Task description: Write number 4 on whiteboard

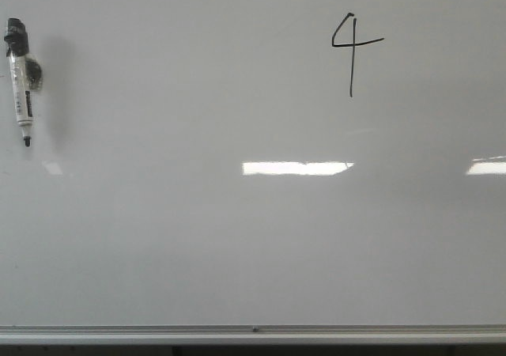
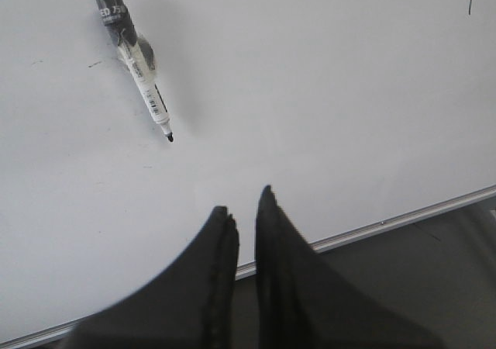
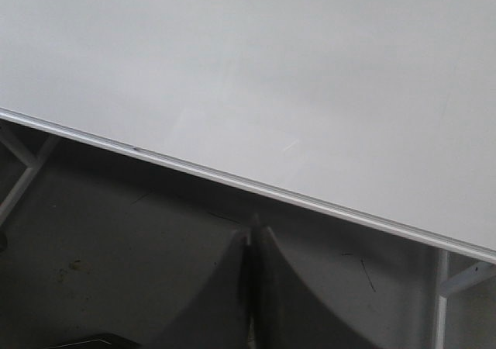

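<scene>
- The number 4 (image 1: 352, 51) is drawn in thin black line on the whiteboard (image 1: 237, 245), up in the board's far right part; its long stem runs straight away from me and toward me, the short crossbar lies across it, and the top is nearly closed.
- From my left gripper (image 2: 244, 202) only the near end of the stem shows, well off to the right and ahead.
- My left gripper holds nothing; its fingers (image 2: 221, 233) stand a small gap apart, tips over the board's near strip, touching nothing that I can tell.
- My right gripper (image 3: 252, 236) is pressed together, finger against finger, empty, hanging over the dark floor just short of the board's silver edge (image 3: 310, 202).
- A black-and-white marker pen (image 2: 136, 58) lies uncapped on the board ahead and to the left of my left gripper, well apart from it, its tip pointing back toward me.
- Between the pen and the digit the board is bare white with light reflections; the silver edge runs along the whole near side.
</scene>
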{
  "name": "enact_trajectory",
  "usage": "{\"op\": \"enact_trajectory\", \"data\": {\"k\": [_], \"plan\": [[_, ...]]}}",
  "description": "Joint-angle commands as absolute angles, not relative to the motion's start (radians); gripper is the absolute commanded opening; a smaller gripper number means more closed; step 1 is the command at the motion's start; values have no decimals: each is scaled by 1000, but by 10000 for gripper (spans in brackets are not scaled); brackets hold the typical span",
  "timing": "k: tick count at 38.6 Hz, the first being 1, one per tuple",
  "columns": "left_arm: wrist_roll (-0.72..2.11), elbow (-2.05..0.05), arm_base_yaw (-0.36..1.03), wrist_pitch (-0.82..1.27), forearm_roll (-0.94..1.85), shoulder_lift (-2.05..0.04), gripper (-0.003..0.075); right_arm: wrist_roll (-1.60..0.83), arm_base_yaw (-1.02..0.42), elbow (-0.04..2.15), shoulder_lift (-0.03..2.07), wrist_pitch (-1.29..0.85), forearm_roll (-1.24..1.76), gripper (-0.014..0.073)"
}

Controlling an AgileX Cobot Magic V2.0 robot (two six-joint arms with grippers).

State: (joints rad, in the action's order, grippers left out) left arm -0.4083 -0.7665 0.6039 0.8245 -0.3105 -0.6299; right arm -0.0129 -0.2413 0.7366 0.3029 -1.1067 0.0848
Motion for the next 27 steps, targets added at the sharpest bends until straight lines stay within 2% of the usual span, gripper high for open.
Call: {"op": "enact_trajectory", "data": {"k": [1,22,27], "plan": [[-422,-793,607,761,-325,-629,-20,-9,-234,759,317,-1029,75,-69],[-422,-791,607,758,-325,-617,-20,-9,-234,759,317,-1031,75,-69],[-422,-788,511,752,-332,-565,-20,-9,-234,759,317,-1032,75,-69]]}}
